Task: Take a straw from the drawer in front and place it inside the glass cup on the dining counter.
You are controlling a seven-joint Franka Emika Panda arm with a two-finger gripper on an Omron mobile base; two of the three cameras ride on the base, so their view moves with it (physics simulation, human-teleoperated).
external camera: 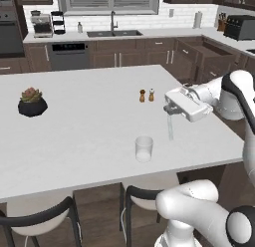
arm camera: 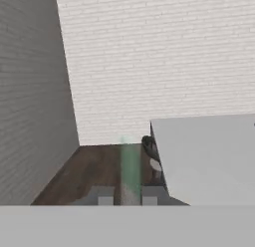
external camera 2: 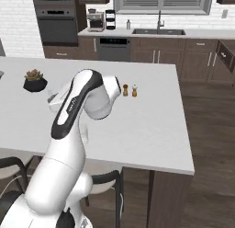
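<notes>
Though unlabelled, straw point(external camera: 170, 127) in closed gripper point(external camera: 171, 111)

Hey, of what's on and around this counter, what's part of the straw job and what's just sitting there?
Job:
- straw, held in the shut gripper
- glass cup
- dining counter
- drawer, open at the back

Lying about:
- two shakers
- potted plant
- stools
</notes>
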